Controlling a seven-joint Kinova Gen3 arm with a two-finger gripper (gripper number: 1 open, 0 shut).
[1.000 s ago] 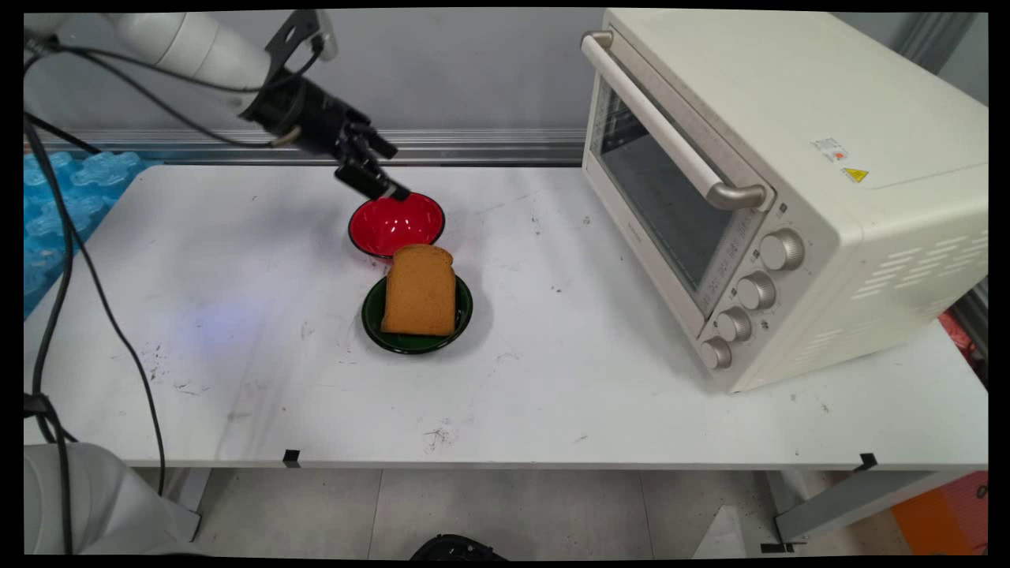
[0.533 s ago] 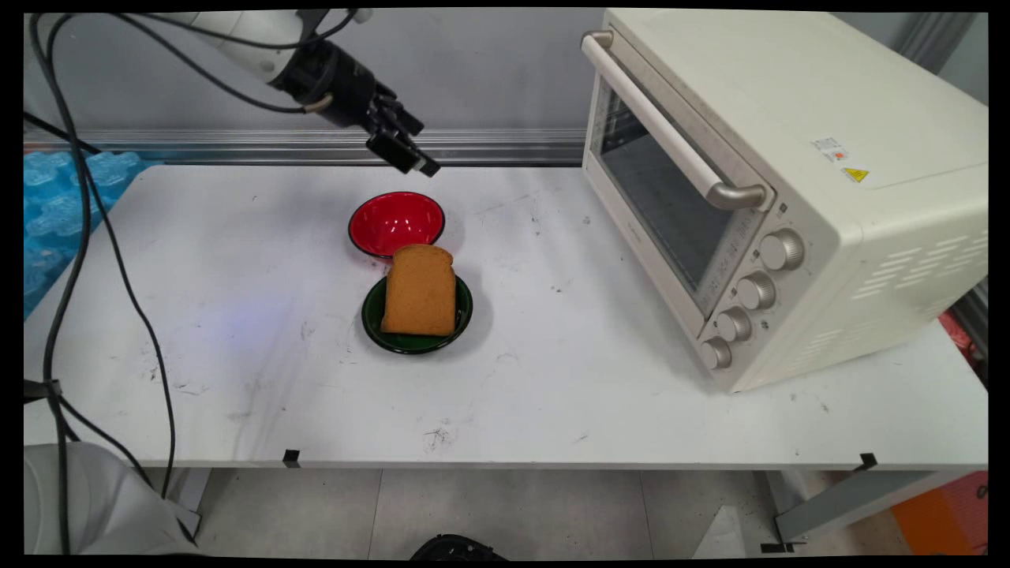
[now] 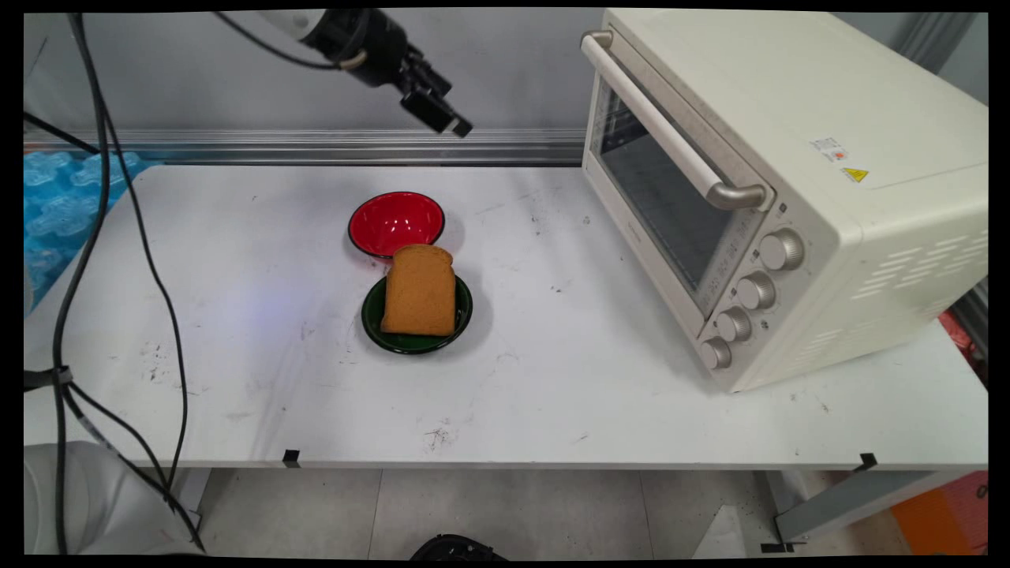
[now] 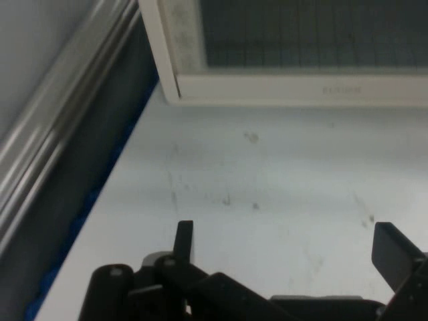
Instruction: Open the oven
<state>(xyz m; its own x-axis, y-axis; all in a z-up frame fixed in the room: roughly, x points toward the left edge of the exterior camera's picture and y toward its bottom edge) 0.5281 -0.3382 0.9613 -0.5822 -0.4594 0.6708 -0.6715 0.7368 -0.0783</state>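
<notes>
My black gripper (image 3: 446, 120) hangs high over the table's far side, above and to the right of the red bowl (image 3: 396, 223). It points toward the cream toaster oven (image 3: 757, 181) at the right. In the hand view the gripper (image 4: 287, 251) is open with nothing between its fingers, and the oven's closed glass door (image 4: 301, 47) lies ahead across bare table. A slice of brown bread (image 3: 419, 290) rests on a dark green plate (image 3: 379, 327) just in front of the red bowl, which is empty.
The oven's door is shut, with its long handle (image 3: 671, 134) along the top and several knobs (image 3: 757, 290) down the right side. A metal rail (image 3: 316, 146) runs along the table's back edge. Black cables (image 3: 95, 237) hang at the left. Blue wrap (image 3: 55, 197) lies far left.
The gripper has risen from just above the red bowl's rim and moved right toward the oven. The bowl, the plate and the bread have not moved.
</notes>
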